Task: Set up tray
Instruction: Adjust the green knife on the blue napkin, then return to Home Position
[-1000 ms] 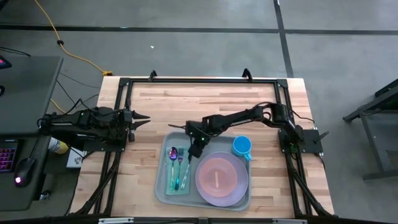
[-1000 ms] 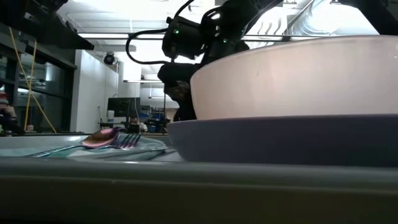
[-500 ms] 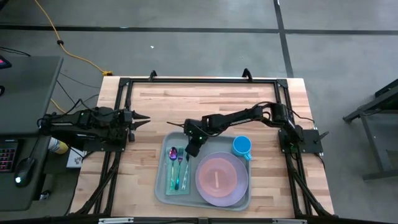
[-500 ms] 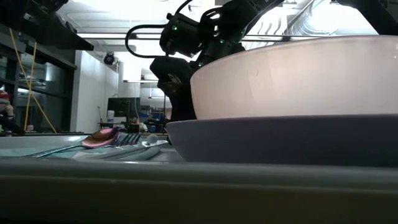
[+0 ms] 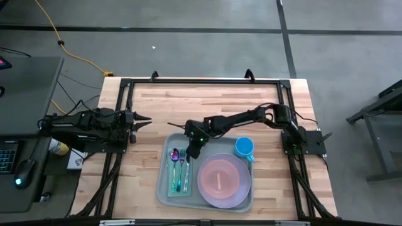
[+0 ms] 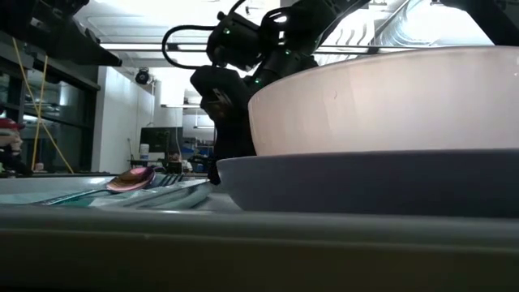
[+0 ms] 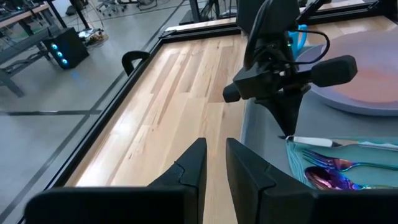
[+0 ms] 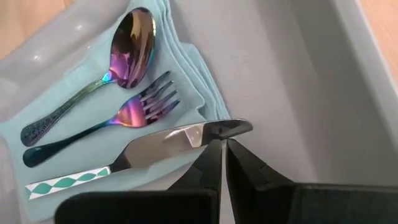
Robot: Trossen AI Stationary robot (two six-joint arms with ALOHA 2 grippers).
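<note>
Tray (image 5: 162, 188) flat on the counter (image 5: 157, 107), at the middle of the near edge; long axis along that edge, short sides toward the counter's left and right ends. Pale grey-green, raised rim, rounded corners.

On the tray's left part: teal napkin (image 5: 171, 182), carrying spoon (image 8: 93, 78), fork (image 8: 118, 118) and knife (image 8: 155, 146) side by side, long axes crossways to the tray's length. Knife blade tip toward the tray's far rim.

Purple plate (image 5: 224, 181) with pink bowl (image 6: 389, 101) on the tray's right part. Blue cup (image 5: 244, 148) at the far right corner of the tray.

Right end effector (image 8: 222, 152) down over the knife's blade end, fingers nearly together, only a narrow slit between, nothing clamped.

Left end effector (image 5: 144, 120) near the counter's left edge, well apart from the tray, fingers close together, empty.
</note>
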